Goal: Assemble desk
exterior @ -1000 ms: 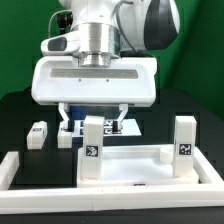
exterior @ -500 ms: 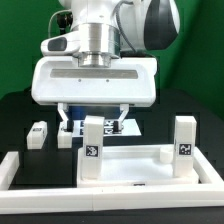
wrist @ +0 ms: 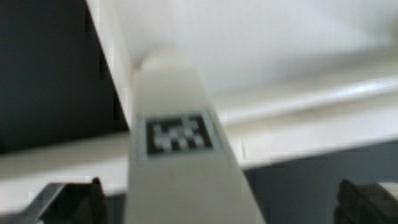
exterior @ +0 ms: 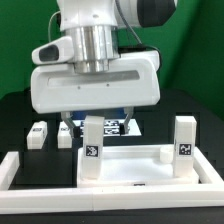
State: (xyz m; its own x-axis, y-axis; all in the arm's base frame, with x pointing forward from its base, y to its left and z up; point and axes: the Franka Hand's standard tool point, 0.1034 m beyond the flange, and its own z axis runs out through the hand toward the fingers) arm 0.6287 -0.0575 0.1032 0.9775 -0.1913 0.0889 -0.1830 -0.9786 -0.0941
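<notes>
Desk about half built: two legs up, two loose.

Fingers (wrist: 71, 203) spread wide, grasping nothing, straddling the top of the near leg (exterior: 91, 150). It and the far leg (exterior: 184, 140) stand upright on the panel (exterior: 135, 162), which sits on the tabletop (exterior: 15, 118). How tightly they are seated cannot be told. The loose legs (exterior: 38, 133) behind the panel are probably still to fit.

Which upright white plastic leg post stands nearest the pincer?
The white square leg post on the exterior view's left, under the pincer; the right-hand post stands apart.
</notes>
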